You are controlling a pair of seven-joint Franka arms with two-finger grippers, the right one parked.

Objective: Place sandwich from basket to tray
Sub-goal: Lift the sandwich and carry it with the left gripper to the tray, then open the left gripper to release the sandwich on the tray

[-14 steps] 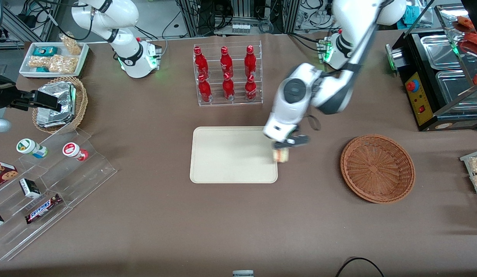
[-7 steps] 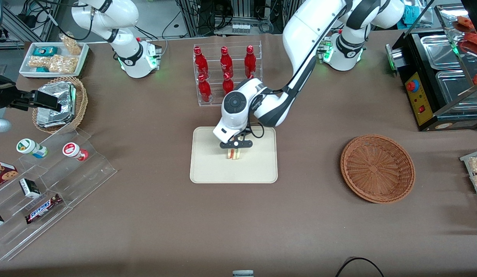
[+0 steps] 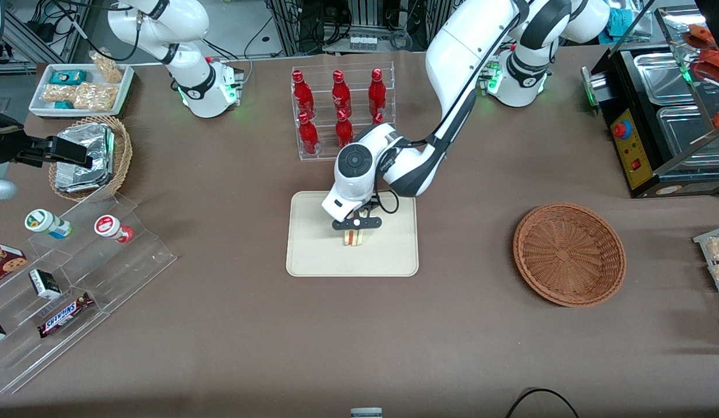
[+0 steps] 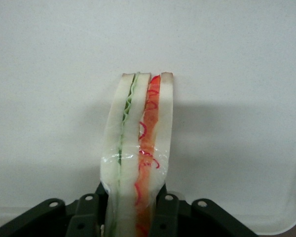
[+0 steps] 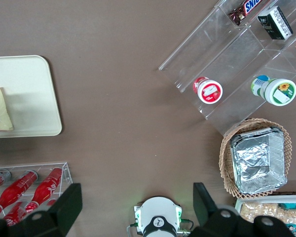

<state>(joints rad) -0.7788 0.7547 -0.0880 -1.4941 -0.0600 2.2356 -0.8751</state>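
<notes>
One sandwich (image 3: 353, 237) (fingers (image 4: 91, 217) gripping) over the tray (image 3: 313, 255).

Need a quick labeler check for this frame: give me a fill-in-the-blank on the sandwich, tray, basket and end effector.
1. The end effector is shut on the ____.
2. The sandwich is over the cream ____, not over the bare tablecloth.
3. The reddish-brown basket holds ____ sandwiches.
4. The rack just farther from the front camera than the tray holds red ____.

Missing words: sandwich; tray; no; bottles
</notes>
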